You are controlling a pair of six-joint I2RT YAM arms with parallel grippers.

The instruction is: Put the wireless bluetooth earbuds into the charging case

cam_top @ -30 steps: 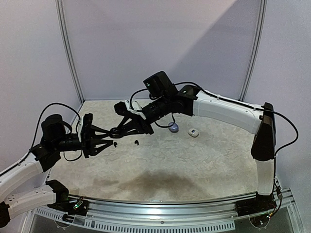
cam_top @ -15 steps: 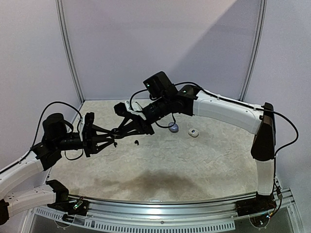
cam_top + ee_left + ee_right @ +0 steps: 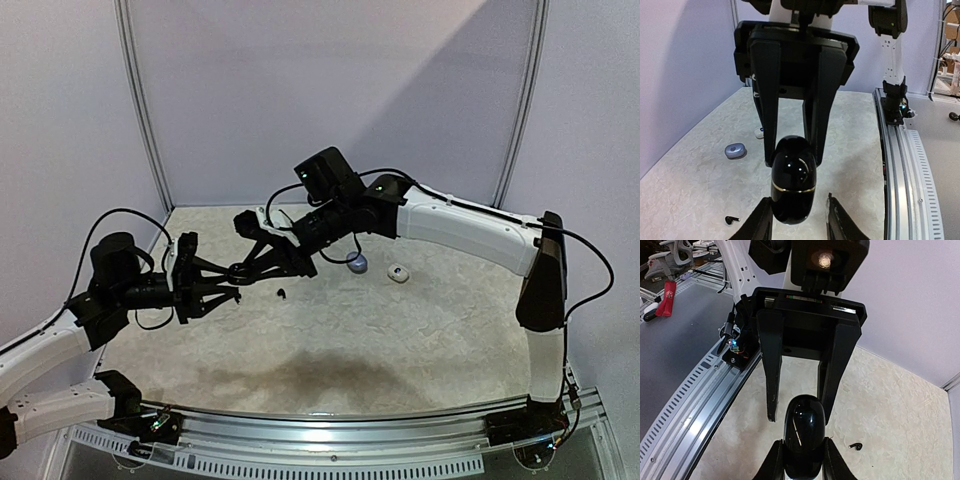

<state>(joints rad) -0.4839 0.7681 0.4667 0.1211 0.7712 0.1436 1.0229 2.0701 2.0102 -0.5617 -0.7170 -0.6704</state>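
- Two tools meet in mid-air at centre left of the top view, with one glossy black charging case (image 3: 793, 180) between them, clear of the bench (image 3: 420, 330).
- Your right tool (image 3: 804, 462) has the case: in its own wrist view both fingers press against the case's sides at one end.
- Your left tool (image 3: 800, 222) stands spread around the other end. A sliver of gap shows at the finger on the right of its wrist view, so I judge it not clamped.
- The case looks closed along a thin gold seam (image 3: 793, 190). No bud is visibly in it.
- One black earbud (image 3: 731, 219) lies on the bench at lower left of the left wrist view, well apart from the case.
- Expect a hard, polished, rounded shell, likely light and slippery. Grip across the sides, each tool on its own side of the seam, so the halves can part.
- The earbud is tiny and probably rolls, so pinch it gently.
- A bluish-grey case (image 3: 735, 150) and a white case (image 3: 399, 274) sit on the bench right of centre in the top view.
- No brand or label reads on the case. The red strap (image 3: 667, 295) at upper left of the right wrist view carries white marks too small to read.
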